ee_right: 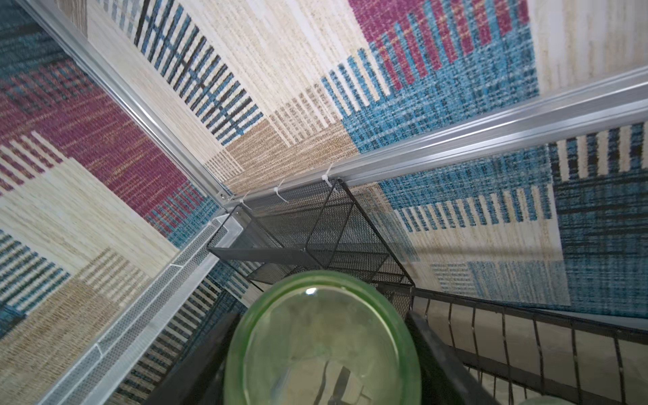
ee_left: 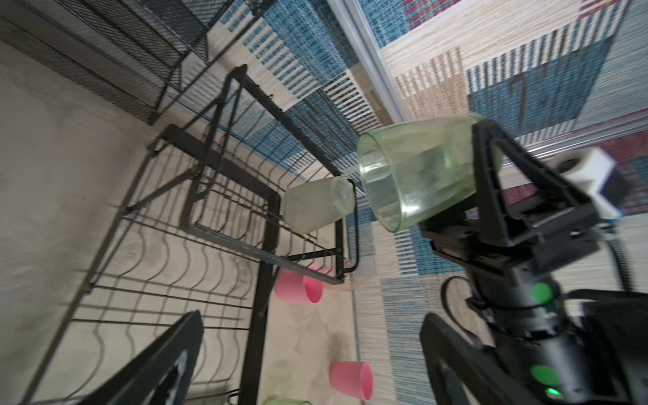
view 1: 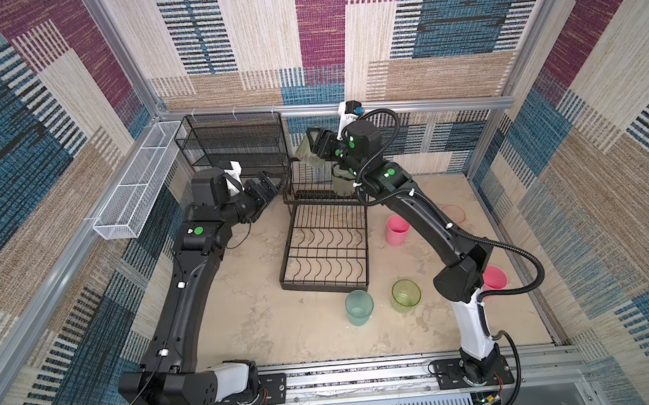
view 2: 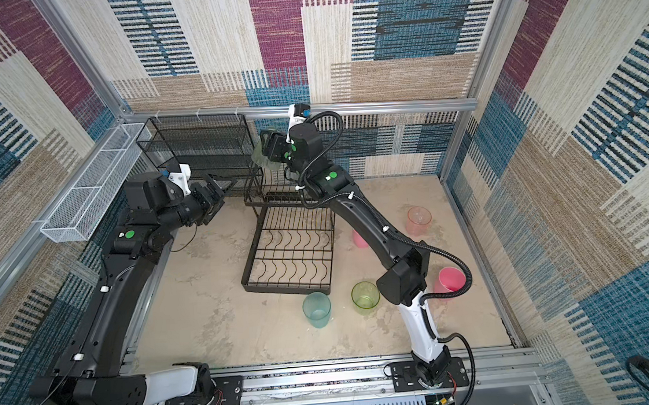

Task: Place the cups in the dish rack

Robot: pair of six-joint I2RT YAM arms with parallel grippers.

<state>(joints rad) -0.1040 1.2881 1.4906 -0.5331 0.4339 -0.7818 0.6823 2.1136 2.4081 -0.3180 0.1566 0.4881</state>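
Green cup [ee_left: 413, 175] clamped in right hand [view 1: 314, 147]; left hand [view 1: 272, 193] gapes wide, empty.

cups x7 [view 1: 307, 151] [view 1: 343, 181] [view 1: 397, 229] [view 1: 454, 212] [view 1: 495, 276] [view 1: 406, 295] [view 1: 359, 307], dish rack x1 [view 1: 325, 286], arms x2 [view 1: 183, 302] [view 1: 430, 220]

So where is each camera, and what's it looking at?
Top views: high in front, looking down on rack, cups, left arm, right arm.
Left wrist: on the left arm, facing the right gripper holding a green cup; left gripper shows.
Right wrist: on the right arm, facing the back corner past that cup; right gripper shows.
Shared: both wrist views see that cup.
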